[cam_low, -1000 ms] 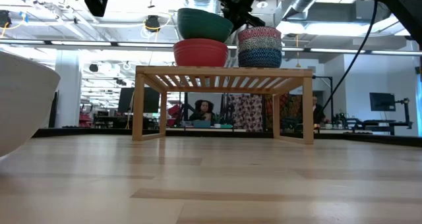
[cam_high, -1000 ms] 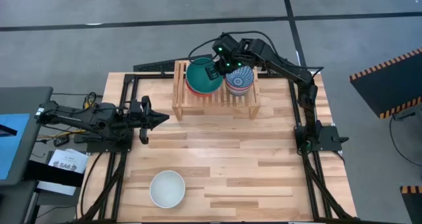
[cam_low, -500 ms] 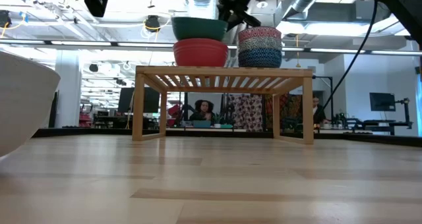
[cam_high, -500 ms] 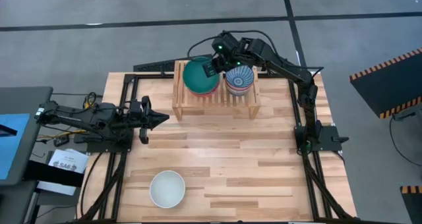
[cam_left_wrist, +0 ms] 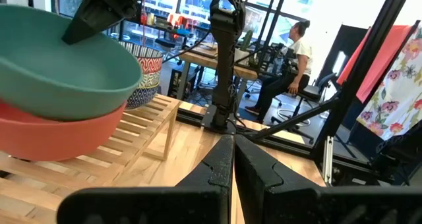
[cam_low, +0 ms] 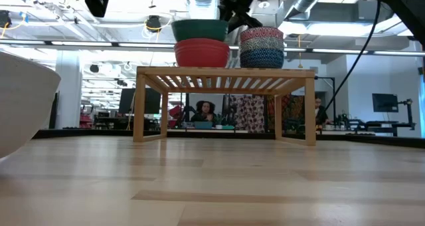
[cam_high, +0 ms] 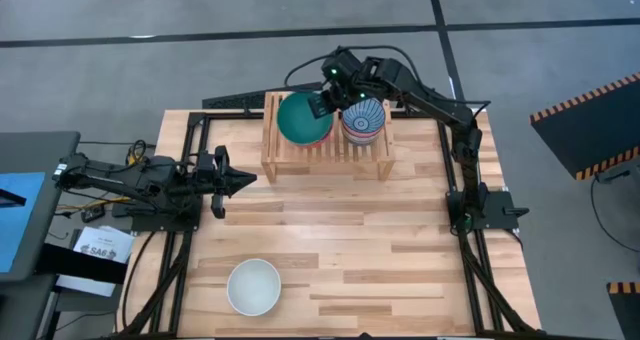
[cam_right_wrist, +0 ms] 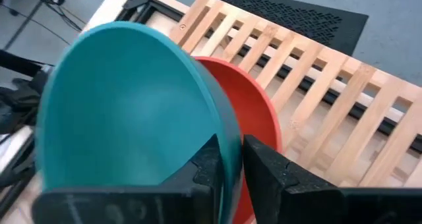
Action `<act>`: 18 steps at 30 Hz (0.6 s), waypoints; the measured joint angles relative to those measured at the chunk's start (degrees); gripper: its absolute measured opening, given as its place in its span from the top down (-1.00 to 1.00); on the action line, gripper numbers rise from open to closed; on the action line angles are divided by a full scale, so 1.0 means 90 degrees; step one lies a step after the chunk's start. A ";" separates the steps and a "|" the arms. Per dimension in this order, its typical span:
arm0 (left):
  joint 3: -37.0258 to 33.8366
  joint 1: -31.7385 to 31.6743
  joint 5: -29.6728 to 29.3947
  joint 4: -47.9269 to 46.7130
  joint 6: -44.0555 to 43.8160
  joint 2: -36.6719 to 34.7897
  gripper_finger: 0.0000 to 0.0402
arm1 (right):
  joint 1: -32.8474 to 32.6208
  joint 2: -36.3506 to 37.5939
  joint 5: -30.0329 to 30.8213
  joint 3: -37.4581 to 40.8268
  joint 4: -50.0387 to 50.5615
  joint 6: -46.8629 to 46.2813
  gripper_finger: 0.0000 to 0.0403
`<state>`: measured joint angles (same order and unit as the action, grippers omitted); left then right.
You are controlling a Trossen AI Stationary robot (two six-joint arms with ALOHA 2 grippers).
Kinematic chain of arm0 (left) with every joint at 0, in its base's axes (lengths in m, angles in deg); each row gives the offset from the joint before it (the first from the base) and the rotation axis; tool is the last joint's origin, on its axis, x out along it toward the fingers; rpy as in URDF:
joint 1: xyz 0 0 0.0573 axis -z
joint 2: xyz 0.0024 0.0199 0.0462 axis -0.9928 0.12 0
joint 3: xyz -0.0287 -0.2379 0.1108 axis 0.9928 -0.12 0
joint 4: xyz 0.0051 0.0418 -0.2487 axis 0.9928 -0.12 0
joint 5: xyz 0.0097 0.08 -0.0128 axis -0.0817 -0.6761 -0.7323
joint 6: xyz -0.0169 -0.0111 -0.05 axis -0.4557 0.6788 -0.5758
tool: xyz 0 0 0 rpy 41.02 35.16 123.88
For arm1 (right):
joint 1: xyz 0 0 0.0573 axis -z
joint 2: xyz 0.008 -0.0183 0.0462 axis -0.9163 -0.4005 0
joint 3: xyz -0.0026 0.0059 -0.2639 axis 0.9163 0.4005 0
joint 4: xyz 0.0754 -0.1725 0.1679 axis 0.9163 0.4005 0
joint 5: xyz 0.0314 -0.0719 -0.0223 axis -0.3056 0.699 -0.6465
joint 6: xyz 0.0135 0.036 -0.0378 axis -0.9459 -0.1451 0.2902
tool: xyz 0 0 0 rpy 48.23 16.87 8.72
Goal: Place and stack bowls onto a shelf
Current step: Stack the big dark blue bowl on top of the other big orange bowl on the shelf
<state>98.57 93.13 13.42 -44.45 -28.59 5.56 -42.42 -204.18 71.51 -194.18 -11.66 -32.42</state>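
1. Low light-wood slatted shelf (cam_high: pixel 327 150) at the table's 12 o'clock edge in the high view, standing on the pale plank tabletop (cam_high: pixel 350 250).
2. On the shelf's 9 o'clock half: plain red round bowl (cam_low: pixel 202 54) sitting on the slats, with the teal green round bowl (cam_high: pixel 303 119) nested inside it, level in the low view.
3. On the shelf's 3 o'clock half: a stack of patterned bowls topped by the blue-and-white radial-striped bowl (cam_high: pixel 363 120); lower members of that stack visible only as coloured bands in the low view.
4. Right gripper (cam_right_wrist: pixel 227 159) at the teal green bowl's 3 o'clock rim, one finger inside and one outside; jaws straddling the rim with a slight gap in the right wrist view, so grasp loosened or grasp held cannot be told apart.
5. Plain white round bowl (cam_high: pixel 253 286) alone on the tabletop toward 7 o'clock, well apart from the shelf, upright.
6. Left gripper (cam_high: pixel 244 179) waiting at the table's 9 o'clock side, pointing toward 3 o'clock, fingers clenched together on nothing, well apart from every bowl.
7. Seated person (cam_left_wrist: pixel 290 59) in the room beyond the table in the left wrist view.
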 joint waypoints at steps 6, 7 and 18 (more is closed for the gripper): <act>0.0000 0.0000 0.0002 -0.0001 -0.0080 0.0000 1.00 | 0.0022 0.0000 0.0002 -0.0002 -0.0088 0.0002 0.35; 0.0000 0.0000 0.0001 -0.0001 -0.0081 0.0000 1.00 | 0.0020 0.0000 0.0018 -0.0002 -0.0125 0.0002 0.30; 0.0000 0.0000 0.0000 -0.0001 -0.0095 0.0000 1.00 | 0.0089 0.0000 -0.0013 -0.0007 -0.0225 0.0179 0.02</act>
<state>98.57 93.13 13.42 -44.46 -29.44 5.56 -41.63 -204.18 71.39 -194.24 -13.69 -30.81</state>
